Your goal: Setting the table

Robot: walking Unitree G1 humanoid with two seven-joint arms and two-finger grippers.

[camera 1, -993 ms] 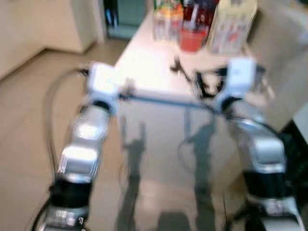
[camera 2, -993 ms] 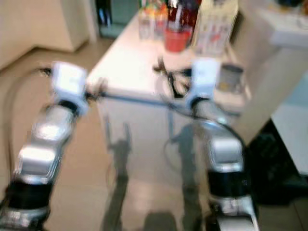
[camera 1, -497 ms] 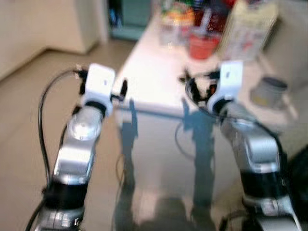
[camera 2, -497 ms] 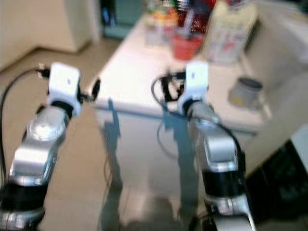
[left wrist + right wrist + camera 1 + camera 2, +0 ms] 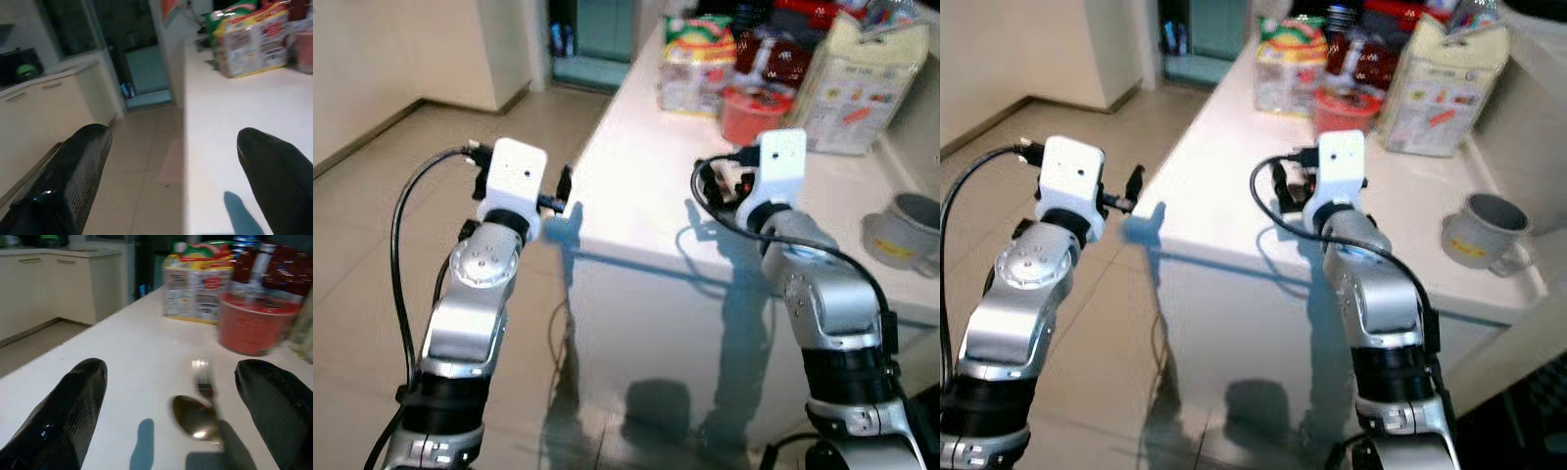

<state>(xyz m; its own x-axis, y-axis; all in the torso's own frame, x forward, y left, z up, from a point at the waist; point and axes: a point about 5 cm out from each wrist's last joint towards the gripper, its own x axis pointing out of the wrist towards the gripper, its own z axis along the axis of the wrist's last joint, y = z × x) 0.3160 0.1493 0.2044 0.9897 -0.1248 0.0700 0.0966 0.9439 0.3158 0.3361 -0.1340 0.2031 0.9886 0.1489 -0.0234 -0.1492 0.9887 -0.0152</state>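
Left eye view: the robot stood facing a white table (image 5: 636,196). The left gripper (image 5: 563,186) hung at the table's near left corner, and the right gripper (image 5: 710,184) was raised over the tabletop. A red bowl (image 5: 754,113) and packaged goods (image 5: 697,64) stood at the far end. A grey mug (image 5: 901,227) sat near the right edge.

Right eye view: the same layout appeared, with a large printed bag (image 5: 1440,83) just right of the red bowl.

Left wrist view: the left gripper's 2 fingers (image 5: 73,181) were spread wide apart and held nothing. 1 finger was over the floor (image 5: 142,196), the other over the table edge.

Right wrist view: the right gripper's 2 fingers (image 5: 63,416) were likewise spread and empty. A spoon (image 5: 193,417) and a fork (image 5: 203,379) lay on the tabletop between them, on the near side of the red bowl.
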